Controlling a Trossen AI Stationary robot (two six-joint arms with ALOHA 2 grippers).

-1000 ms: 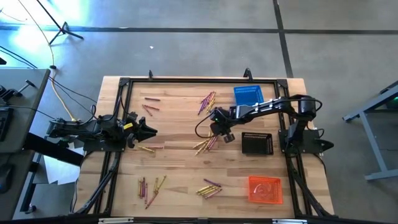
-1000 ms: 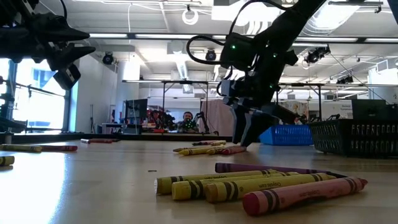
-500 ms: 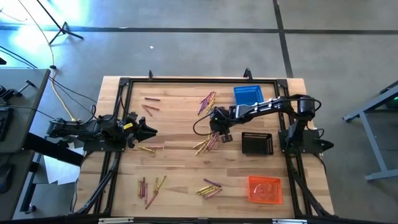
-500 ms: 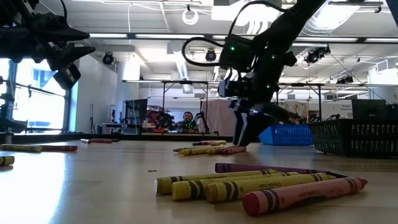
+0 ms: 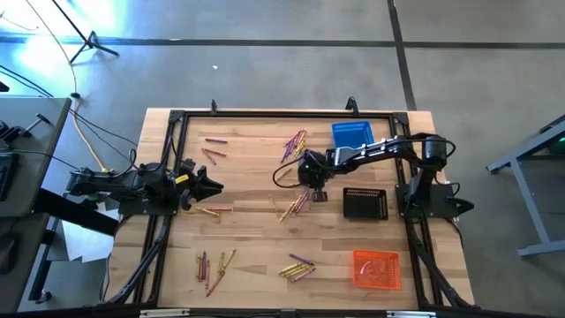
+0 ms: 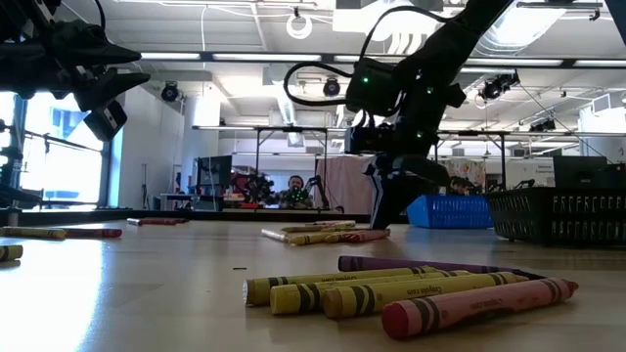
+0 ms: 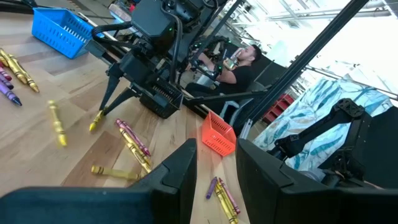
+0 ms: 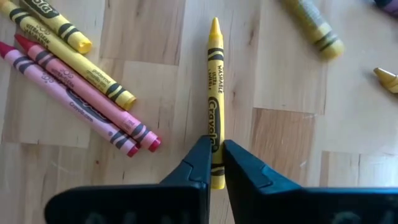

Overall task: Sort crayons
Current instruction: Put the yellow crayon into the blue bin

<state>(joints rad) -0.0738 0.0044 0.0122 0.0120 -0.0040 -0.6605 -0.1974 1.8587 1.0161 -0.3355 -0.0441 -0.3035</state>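
Where the right wrist view looks straight down, a yellow crayon (image 8: 214, 93) shows "Crayola" in black along its wrapper, with smaller print above it that reads "WASHABLE". The right tool (image 8: 214, 163) has its two dark fingers (image 8: 198, 163) drawn nearly together on the lower end of that crayon, clamped on it while it lies on the worktop (image 8: 292, 137). Just beside it lie a pink crayon (image 8: 68, 99), a red one and more yellow ones, some with wrapper print too small to make out.

From above, the right tool (image 5: 311, 177) sits near the middle of the worktop, with the blue basket (image 5: 352, 136) toward the far edge, the black basket (image 5: 365, 203) just beside it toward the right edge, and the orange basket (image 5: 377, 268) near the front right corner. The left tool (image 5: 212, 185) hangs near the left edge, its fingers spread apart and holding nothing.

Only the low view brings up a near cluster of crayons (image 6: 411, 290) with faint wrapper lettering, while both it and the left wrist view show a person (image 7: 239, 65) beyond the worktop.
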